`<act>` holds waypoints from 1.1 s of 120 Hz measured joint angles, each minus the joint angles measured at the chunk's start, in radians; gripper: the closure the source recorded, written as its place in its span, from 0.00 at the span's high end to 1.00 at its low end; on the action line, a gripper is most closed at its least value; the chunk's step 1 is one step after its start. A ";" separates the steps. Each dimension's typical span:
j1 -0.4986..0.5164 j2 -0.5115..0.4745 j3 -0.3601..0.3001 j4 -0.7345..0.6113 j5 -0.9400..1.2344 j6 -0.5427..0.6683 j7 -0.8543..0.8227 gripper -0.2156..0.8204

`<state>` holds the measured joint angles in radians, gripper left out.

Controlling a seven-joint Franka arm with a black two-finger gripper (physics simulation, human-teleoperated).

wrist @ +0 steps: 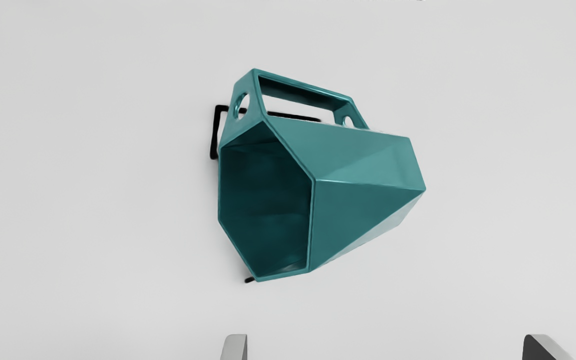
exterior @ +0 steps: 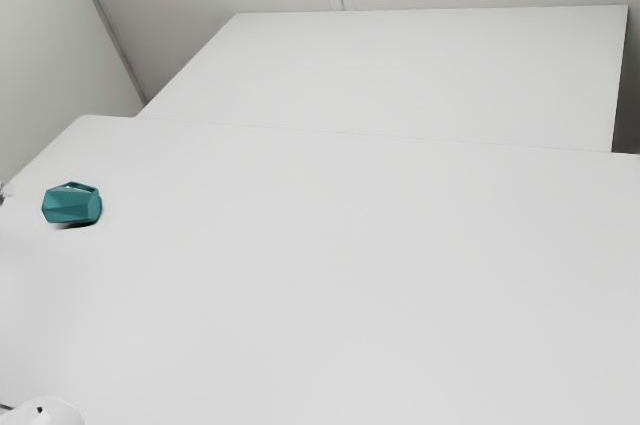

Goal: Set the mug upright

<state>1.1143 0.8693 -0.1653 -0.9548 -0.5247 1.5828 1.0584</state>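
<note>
The teal faceted mug (exterior: 71,206) lies on its side on the white table near the exterior view's left edge, its handle toward the far side. In the wrist view the mug (wrist: 362,175) shows its dark open mouth and its angular handle, with a black shadow-like outline beside it. My gripper (wrist: 385,347) is open, its two fingertips far apart at the bottom edge of the wrist view. Nothing is between them, and the mug is ahead of them, untouched.
The white table (exterior: 350,275) stretches toward the exterior view's right, with another white surface (exterior: 400,75) behind it and pale walls beyond. A rounded white part (exterior: 42,413) shows at the lower left corner. A small grey piece (exterior: 3,195) at the left edge is unclear.
</note>
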 joint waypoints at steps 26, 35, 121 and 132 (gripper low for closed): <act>-0.031 0.074 -0.038 0.023 0.008 0.043 0.057 0.79; -0.036 0.086 -0.056 0.025 0.008 0.053 0.072 0.79; -0.029 0.133 -0.132 0.015 -0.063 0.095 0.151 0.33; -0.026 0.131 -0.133 0.014 -0.079 0.093 0.156 0.23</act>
<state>1.0882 1.0003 -0.2986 -0.9406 -0.6041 1.6755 1.2142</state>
